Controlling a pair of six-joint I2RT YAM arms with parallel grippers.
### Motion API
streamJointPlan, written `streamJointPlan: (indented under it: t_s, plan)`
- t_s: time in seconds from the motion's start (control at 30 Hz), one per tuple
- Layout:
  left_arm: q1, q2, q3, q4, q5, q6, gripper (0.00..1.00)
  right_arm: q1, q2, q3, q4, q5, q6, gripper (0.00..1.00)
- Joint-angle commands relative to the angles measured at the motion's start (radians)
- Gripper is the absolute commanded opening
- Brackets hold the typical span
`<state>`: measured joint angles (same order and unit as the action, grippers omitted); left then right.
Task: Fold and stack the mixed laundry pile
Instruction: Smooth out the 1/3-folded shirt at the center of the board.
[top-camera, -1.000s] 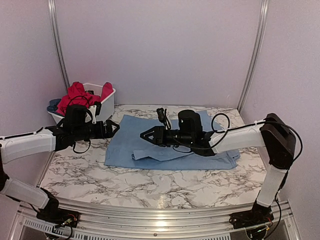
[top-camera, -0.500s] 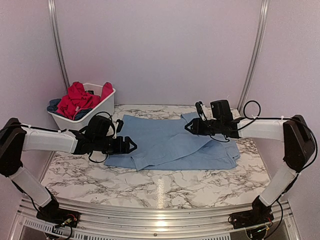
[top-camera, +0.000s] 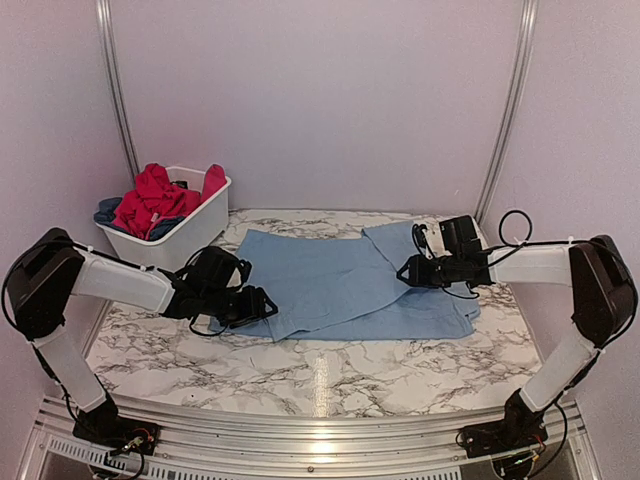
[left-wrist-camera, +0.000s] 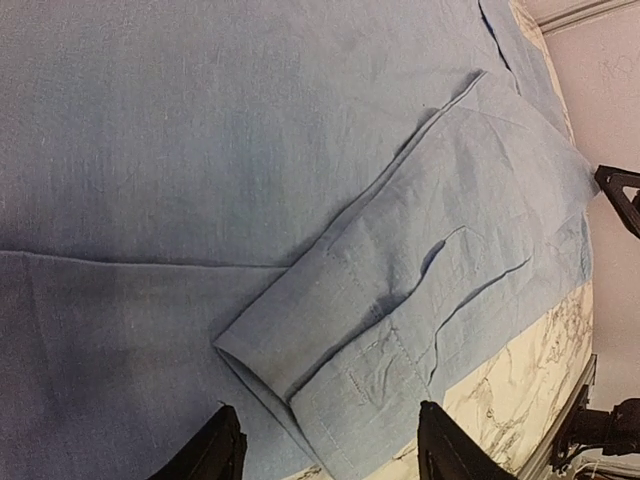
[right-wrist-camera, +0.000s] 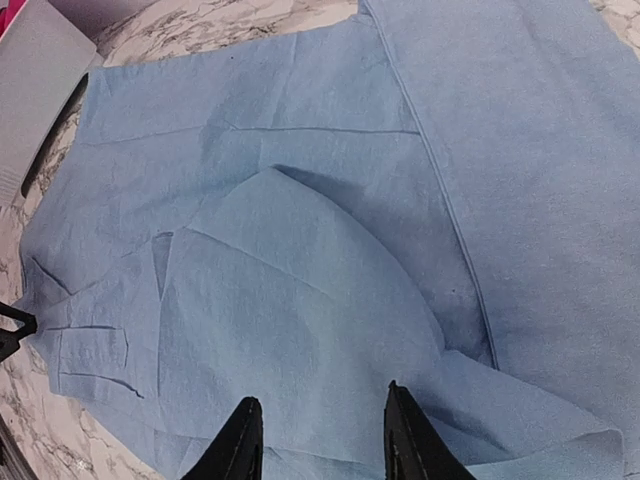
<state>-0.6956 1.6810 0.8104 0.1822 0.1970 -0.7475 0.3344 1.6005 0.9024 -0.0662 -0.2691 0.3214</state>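
**Blue shirt lies spread on the marble surface**

Bare grey-veined marble runs along the near edge, in front of the cloth. Just beyond it, the left claw sits low at the shirt's near-left corner, pointing in toward the middle. Its wrist view shows the two dark fingers standing apart. The stitched cuff of a sleeve lies between them. The claw is released, not clamped on the cloth. That sleeve is folded inward and rests on top of the shirt's body.

The shirt itself covers the middle of the surface. It lies flat with a few soft creases. On its right side a panel lies over the rest, its straight edge running from the far side toward the near right.

A little further back, the right claw is low over the shirt's right side, pointing left. Its fingers stand part-way apart with blue cloth under and between them. Whether they pinch a fold or only hover on it, I cannot tell.

Farthest back, at the far-left corner, a white plastic basket stands just beside the shirt's far-left corner. It holds the rest of the laundry pile. Red garments are heaped above its rim, and dark blue cloth shows at its left side.
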Motion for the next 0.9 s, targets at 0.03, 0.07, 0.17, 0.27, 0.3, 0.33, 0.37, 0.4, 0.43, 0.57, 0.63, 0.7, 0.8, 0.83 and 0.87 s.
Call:
streamJointPlan:
  t_s: [0.03, 0.07, 0.17, 0.27, 0.3, 0.33, 0.37, 0.4, 0.43, 0.57, 0.63, 0.7, 0.8, 0.83, 0.87]
  plan:
    - [0.003, 0.077, 0.032, 0.063, -0.012, -0.047, 0.59, -0.015, -0.020, -0.022, 0.011, 0.016, -0.010, 0.36]
    - [0.004, 0.091, 0.039, 0.065, -0.013, -0.054, 0.58, -0.019, -0.018, -0.026, 0.010, 0.016, -0.010, 0.36]
    - [0.005, 0.113, 0.047, 0.088, -0.018, -0.081, 0.55, -0.031, -0.016, -0.035, 0.010, 0.020, -0.010, 0.36]
    - [0.005, 0.129, 0.054, 0.102, -0.023, -0.103, 0.53, -0.042, 0.001, -0.041, 0.007, 0.022, -0.017, 0.35]
    - [0.005, 0.135, 0.058, 0.107, -0.023, -0.107, 0.51, -0.044, 0.012, -0.045, 0.006, 0.020, -0.020, 0.35]
    - [0.005, 0.139, 0.061, 0.114, -0.024, -0.110, 0.50, -0.045, 0.019, -0.048, 0.011, 0.017, -0.021, 0.35]
    - [0.005, 0.142, 0.064, 0.122, -0.022, -0.111, 0.48, -0.044, 0.027, -0.054, 0.015, 0.013, -0.022, 0.35]
    - [0.005, 0.144, 0.071, 0.129, -0.021, -0.109, 0.46, -0.045, 0.034, -0.059, 0.021, 0.008, -0.021, 0.34]
    - [0.005, 0.144, 0.076, 0.134, -0.022, -0.107, 0.42, -0.044, 0.036, -0.062, 0.025, 0.004, -0.021, 0.34]
    - [0.004, 0.121, 0.087, 0.135, -0.041, -0.095, 0.27, -0.045, 0.021, -0.070, 0.034, 0.001, -0.010, 0.34]
    - [0.005, 0.101, 0.084, 0.135, -0.055, -0.087, 0.14, -0.046, 0.003, -0.064, 0.025, 0.003, -0.009, 0.34]
    - [0.005, 0.083, 0.087, 0.131, -0.048, -0.074, 0.02, -0.048, -0.023, -0.059, 0.011, 0.004, -0.009, 0.34]
    - [0.004, 0.065, 0.106, 0.118, 0.004, -0.044, 0.00, -0.050, -0.085, -0.049, 0.003, -0.011, -0.009, 0.37]
    - [0.004, 0.058, 0.112, 0.111, 0.018, -0.036, 0.00, -0.053, -0.106, -0.045, 0.002, -0.017, -0.007, 0.38]
    - [0.004, 0.049, 0.116, 0.099, 0.027, -0.026, 0.00, -0.054, -0.131, -0.039, 0.001, -0.021, -0.006, 0.39]
